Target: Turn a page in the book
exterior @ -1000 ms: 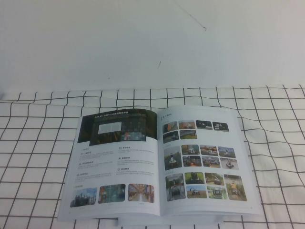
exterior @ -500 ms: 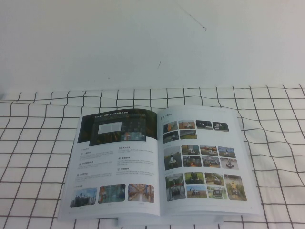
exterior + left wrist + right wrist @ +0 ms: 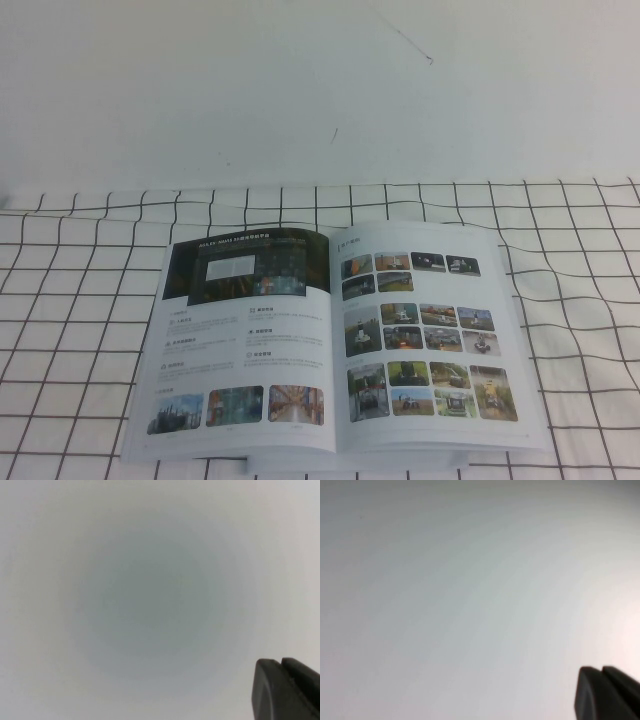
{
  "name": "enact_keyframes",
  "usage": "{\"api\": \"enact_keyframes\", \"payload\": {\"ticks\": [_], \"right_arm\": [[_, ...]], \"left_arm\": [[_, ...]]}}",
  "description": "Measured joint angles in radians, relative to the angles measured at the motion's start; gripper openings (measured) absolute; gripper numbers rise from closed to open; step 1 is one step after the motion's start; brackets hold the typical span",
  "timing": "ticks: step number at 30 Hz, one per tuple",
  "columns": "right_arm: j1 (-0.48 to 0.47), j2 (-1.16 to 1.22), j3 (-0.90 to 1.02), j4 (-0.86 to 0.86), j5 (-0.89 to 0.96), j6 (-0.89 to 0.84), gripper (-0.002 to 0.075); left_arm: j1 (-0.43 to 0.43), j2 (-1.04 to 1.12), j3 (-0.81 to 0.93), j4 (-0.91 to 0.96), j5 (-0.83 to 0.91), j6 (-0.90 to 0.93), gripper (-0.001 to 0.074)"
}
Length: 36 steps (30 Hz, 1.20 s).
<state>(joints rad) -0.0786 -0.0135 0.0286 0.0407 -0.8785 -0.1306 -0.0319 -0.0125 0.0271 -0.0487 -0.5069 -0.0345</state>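
The book [image 3: 240, 345] lies open and flat on the checked cloth in the high view, near the front edge. Its left sheet has a dark banner and text columns. The page [image 3: 425, 335], printed with rows of small colour photos, is the right-hand sheet and lies flat. Neither arm shows in the high view. The left gripper [image 3: 281, 661] shows only as two dark fingertips pressed together against a blank pale surface. The right gripper [image 3: 602, 669] looks the same, fingertips together and nothing between them. The book shows in neither wrist view.
A white cloth with a black grid [image 3: 80, 300] covers the table under the book. A plain white wall [image 3: 300, 90] rises behind it. The book's lower edge reaches the bottom of the high view.
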Motion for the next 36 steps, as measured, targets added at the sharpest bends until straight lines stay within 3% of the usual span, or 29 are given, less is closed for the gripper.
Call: {"api": "enact_keyframes", "payload": {"ticks": [4,11,16,21,30,36], "right_arm": [[0.000,0.000,-0.033,0.000,0.117,0.002,-0.0002],[0.000,0.005,-0.326,0.000,0.661,0.006,-0.0002],[0.000,0.111,-0.542,0.047,1.087,0.018,-0.0002],[0.000,0.265,-0.656,0.155,1.323,-0.012,-0.0002],[0.000,0.624,-0.700,0.550,1.640,-0.375,-0.0002],[0.000,0.884,-0.700,0.738,1.688,-0.613,-0.0002]], "left_arm": [[0.000,0.000,-0.035,0.000,0.068,-0.037,-0.0002],[0.000,0.030,-0.316,0.000,0.521,-0.041,-0.0002],[0.000,0.189,-0.465,-0.008,0.705,-0.041,-0.0002],[0.000,0.419,-0.583,-0.140,0.895,-0.037,-0.0002],[0.000,0.855,-0.659,-0.567,1.082,0.367,-0.0002],[-0.006,1.155,-0.708,-0.779,1.086,0.578,-0.0002]]}}
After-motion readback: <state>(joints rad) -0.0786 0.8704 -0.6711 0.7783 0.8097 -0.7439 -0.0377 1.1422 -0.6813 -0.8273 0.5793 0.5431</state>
